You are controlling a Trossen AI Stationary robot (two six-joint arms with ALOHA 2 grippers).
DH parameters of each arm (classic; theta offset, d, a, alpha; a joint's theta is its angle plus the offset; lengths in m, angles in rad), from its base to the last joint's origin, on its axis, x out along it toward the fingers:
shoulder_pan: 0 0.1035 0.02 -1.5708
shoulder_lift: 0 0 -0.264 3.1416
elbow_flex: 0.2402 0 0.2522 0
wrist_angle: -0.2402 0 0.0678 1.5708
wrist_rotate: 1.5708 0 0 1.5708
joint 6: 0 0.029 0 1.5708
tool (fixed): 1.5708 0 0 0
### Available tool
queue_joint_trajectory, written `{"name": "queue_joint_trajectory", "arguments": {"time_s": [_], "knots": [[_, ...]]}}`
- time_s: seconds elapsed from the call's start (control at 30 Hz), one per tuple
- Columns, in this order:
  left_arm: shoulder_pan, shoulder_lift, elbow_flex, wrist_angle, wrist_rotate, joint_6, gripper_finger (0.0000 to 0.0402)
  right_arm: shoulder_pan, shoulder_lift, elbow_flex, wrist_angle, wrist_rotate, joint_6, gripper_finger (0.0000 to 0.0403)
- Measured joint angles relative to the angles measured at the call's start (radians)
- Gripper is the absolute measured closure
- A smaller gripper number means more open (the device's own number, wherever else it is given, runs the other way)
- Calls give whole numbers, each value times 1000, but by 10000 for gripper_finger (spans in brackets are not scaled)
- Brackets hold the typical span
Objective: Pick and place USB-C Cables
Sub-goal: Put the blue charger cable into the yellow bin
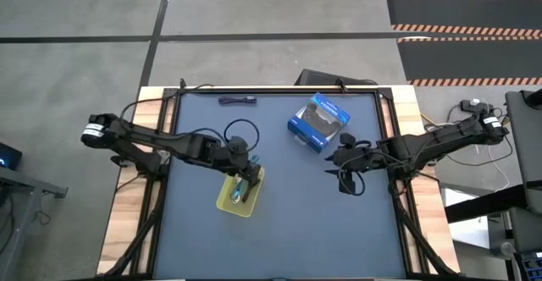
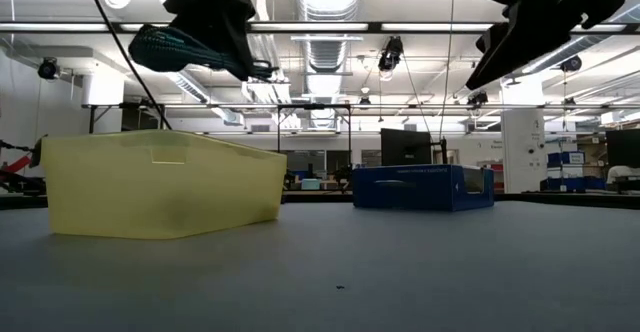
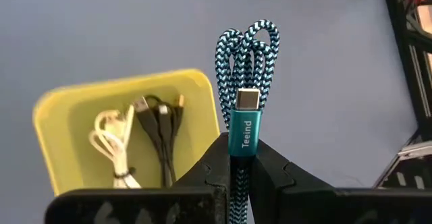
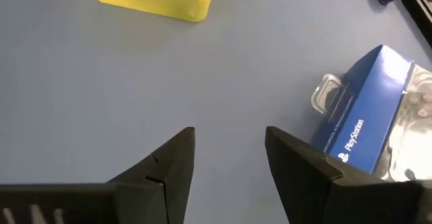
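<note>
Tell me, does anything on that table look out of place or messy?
Only the blue box, lying askew by itself. The dark purple cable waits by the far edge; white cable and black cable lie in the yellow tray.

A translucent yellow tray point(image 2: 165, 185) sits on the dark tabletop point(image 2: 400, 272). A teal braided cable point(image 2: 185, 47) hangs above the tray. A blue retail box point(image 2: 420, 187) stands beyond the tray.

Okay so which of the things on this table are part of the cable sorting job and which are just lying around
Part of the job:
- teal-green braided cable, clamped in the left gripper above the tray
- white cable and black cable, in the tray
- dark purple cable, at the table's far edge
- yellow plastic tray

Just lying about:
- blue retail box, near the open, empty right gripper
</note>
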Motion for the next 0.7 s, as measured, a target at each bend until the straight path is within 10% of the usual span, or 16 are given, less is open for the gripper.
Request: {"name": "queue_joint_trajectory", "arguments": {"time_s": [0.7], "knots": [[-58,255,308,-407,31,-118,391,0,-40,-78,4,269,-75,291]]}}
